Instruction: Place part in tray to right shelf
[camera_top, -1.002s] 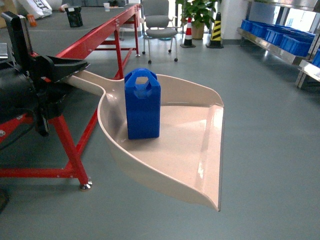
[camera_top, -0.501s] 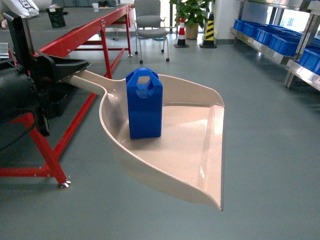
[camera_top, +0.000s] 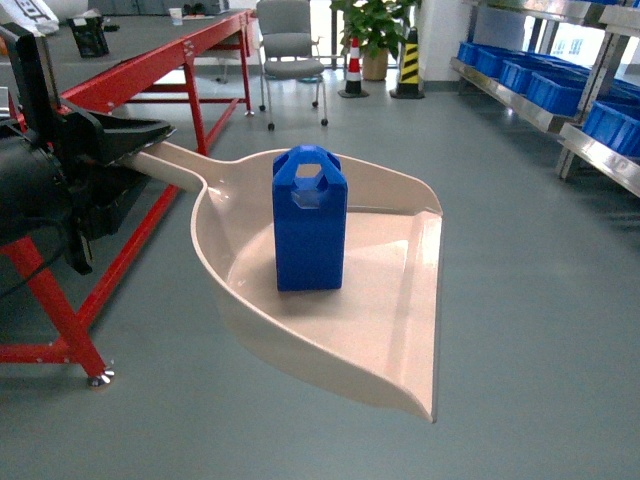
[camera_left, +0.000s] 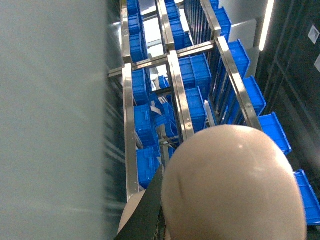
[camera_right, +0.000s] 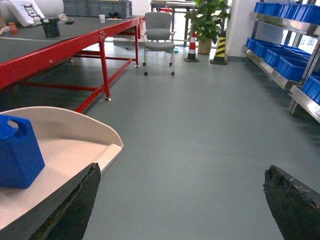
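Note:
The blue part (camera_top: 310, 235) stands upright in the cream tray (camera_top: 400, 300), which hangs in the air above the floor. My left gripper (camera_top: 132, 150) is shut on the tray's long handle at the left of the head view. The left wrist view is filled by the tray's rounded back (camera_left: 235, 185), with the right shelf (camera_left: 176, 100) and its blue crates beyond. My right gripper (camera_right: 182, 200) is open with only floor between its fingers; the tray (camera_right: 75, 145) and the part (camera_right: 17, 152) lie to its left. The right shelf (camera_top: 560, 105) runs along the right side.
A red-framed table (camera_top: 190, 70) stretches along the left, one leg (camera_top: 60, 320) near the tray handle. A grey chair (camera_top: 288, 50), a potted plant (camera_top: 375, 25) and striped cones (camera_top: 405, 65) stand at the back. Grey floor (camera_right: 200, 115) lies ahead.
The background has slid left: the red table moved off to the left and the shelf came further into view. The part has shifted slightly right inside the tray. The left gripper still holds the handle.

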